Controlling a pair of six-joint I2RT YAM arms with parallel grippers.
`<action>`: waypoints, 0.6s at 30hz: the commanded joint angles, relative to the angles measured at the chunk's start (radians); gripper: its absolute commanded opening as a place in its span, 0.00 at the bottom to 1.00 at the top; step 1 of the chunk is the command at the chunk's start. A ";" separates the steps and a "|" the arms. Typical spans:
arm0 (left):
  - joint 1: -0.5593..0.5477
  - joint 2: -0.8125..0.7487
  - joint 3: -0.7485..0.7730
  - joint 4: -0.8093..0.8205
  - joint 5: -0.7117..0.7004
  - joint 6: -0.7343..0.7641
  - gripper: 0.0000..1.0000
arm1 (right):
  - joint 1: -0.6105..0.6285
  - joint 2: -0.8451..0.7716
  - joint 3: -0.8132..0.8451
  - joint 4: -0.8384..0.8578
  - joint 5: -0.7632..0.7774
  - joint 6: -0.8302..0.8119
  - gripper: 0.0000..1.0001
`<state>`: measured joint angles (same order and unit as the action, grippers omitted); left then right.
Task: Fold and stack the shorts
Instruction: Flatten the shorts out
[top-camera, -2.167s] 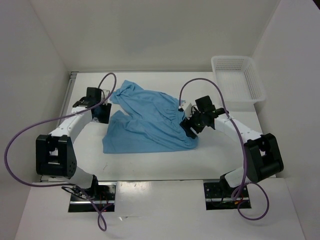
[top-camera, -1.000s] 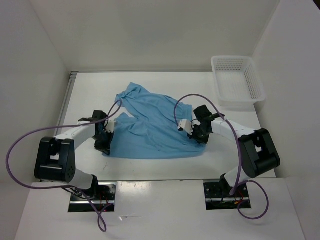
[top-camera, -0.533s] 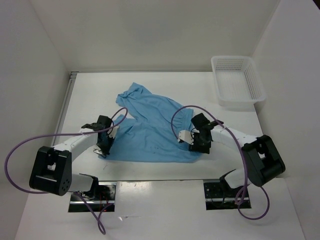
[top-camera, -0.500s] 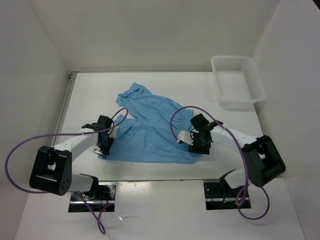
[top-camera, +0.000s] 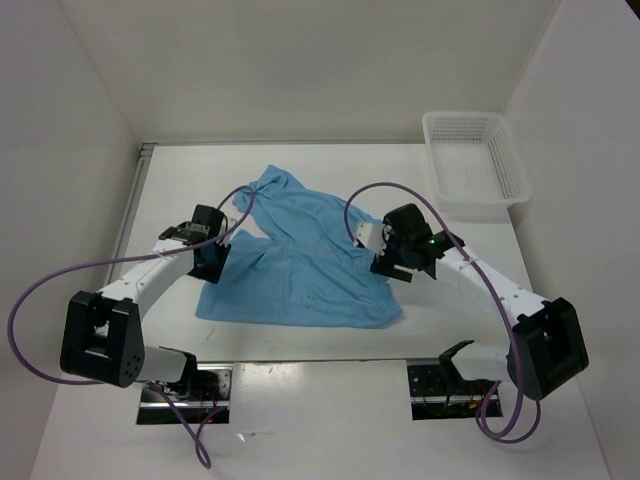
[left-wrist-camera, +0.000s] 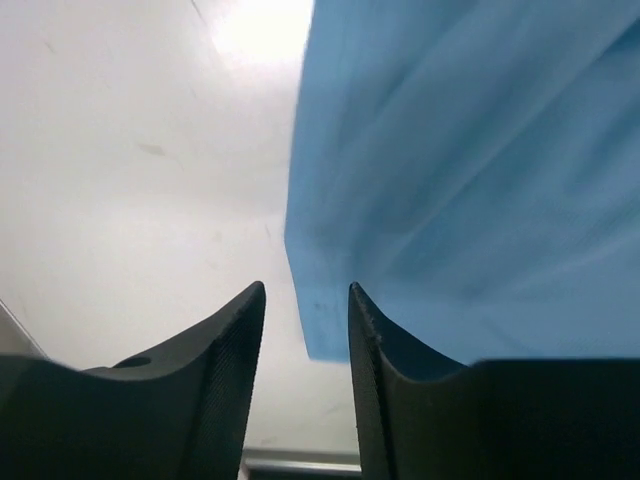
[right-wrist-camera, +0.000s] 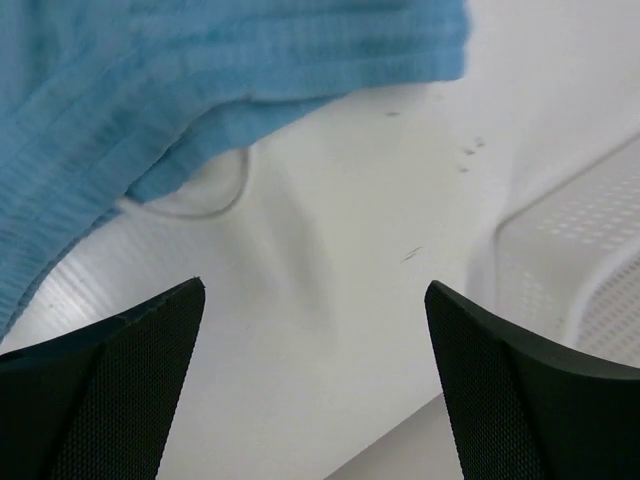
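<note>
As they lie now, the sky-blue shorts (top-camera: 300, 262) sprawl flat across the middle of the table (top-camera: 330, 165).
The left gripper (left-wrist-camera: 305, 400) is narrowly parted and empty at a leg hem; the right gripper (right-wrist-camera: 315, 400) gapes wide and empty beside the waistband.

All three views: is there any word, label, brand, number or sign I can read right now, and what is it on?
No text is readable in any view.
shorts: plain blue fabric, no tag or print showing.
basket: plain white mesh, no label.
table: a few dark specks, not characters.
left gripper, right gripper: black fingers, no markings.
</note>
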<state>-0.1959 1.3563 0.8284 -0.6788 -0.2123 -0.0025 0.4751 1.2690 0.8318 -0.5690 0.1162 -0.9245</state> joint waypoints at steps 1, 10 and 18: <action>0.000 0.024 0.058 0.096 -0.021 0.002 0.47 | 0.028 -0.001 0.105 0.090 -0.032 0.084 0.95; -0.053 0.119 -0.055 0.237 -0.055 0.002 0.49 | 0.266 0.113 0.044 0.080 -0.153 0.148 0.45; -0.063 0.103 -0.294 0.395 -0.193 0.002 0.45 | 0.330 0.113 -0.112 0.002 -0.199 0.052 0.15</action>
<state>-0.2684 1.4162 0.6445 -0.2794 -0.3637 -0.0013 0.7799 1.3830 0.7532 -0.5167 -0.0448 -0.8181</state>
